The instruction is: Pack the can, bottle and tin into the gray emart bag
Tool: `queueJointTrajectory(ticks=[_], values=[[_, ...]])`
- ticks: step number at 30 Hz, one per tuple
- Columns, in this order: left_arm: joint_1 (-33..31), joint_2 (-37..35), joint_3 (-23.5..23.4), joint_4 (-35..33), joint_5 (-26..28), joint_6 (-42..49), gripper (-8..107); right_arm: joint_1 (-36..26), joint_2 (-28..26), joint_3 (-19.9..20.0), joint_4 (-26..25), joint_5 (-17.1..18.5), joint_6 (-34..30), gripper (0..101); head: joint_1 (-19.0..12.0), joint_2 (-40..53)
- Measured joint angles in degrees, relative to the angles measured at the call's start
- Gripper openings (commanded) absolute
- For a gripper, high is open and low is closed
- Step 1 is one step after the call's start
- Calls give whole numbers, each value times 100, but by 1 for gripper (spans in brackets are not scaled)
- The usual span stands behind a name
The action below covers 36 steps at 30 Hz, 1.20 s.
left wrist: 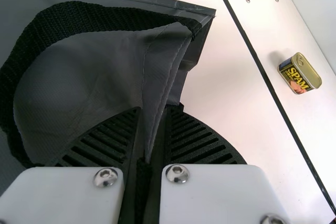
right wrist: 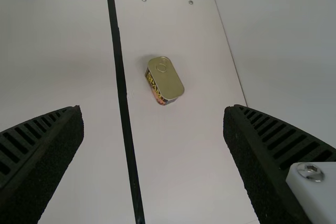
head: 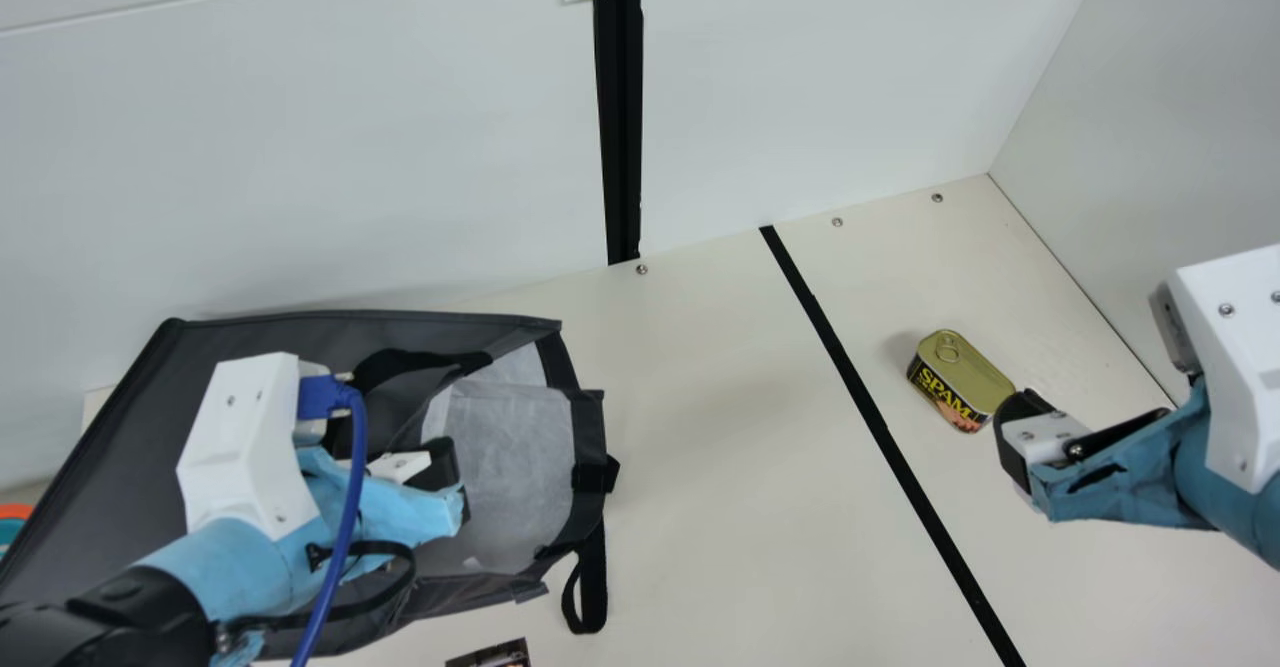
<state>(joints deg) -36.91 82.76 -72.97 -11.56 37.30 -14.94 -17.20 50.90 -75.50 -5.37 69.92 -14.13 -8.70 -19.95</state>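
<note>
In the main view my left gripper (head: pixel 447 482) is at the opening of the gray bag (head: pixel 110 467), which lies on its side with its pale lining showing. The left wrist view has my left gripper (left wrist: pixel 154 113) shut on a fold of the bag's edge (left wrist: pixel 161 77), beside a black strap. My right gripper (head: pixel 1018 439) is on the near side of the tin (head: pixel 965 372) in the main view. In the right wrist view my right gripper (right wrist: pixel 152 113) stands open with nothing between its fingers, and the tin (right wrist: pixel 167 78) rests flat beyond them.
A black line (head: pixel 880 427) runs along the table between bag and tin. A small dark printed item (head: pixel 492 655) is at the main view's bottom edge, and an orange and teal object (head: pixel 12 522) at its left edge. White walls stand behind and at the right.
</note>
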Motion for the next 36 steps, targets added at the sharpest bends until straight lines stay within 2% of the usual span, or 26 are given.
queueJointTrajectory(ticks=[12,26,36], values=[[0,0,0,0,0,0,10,54,105,-45,15,-6,4,91,0,0],[0,0,0,0,0,0,10,240,505,-328,-171,-20,220,91,0,0],[0,0,0,0,0,0,10,65,881,-302,-94,-300,119,91,0,0]])
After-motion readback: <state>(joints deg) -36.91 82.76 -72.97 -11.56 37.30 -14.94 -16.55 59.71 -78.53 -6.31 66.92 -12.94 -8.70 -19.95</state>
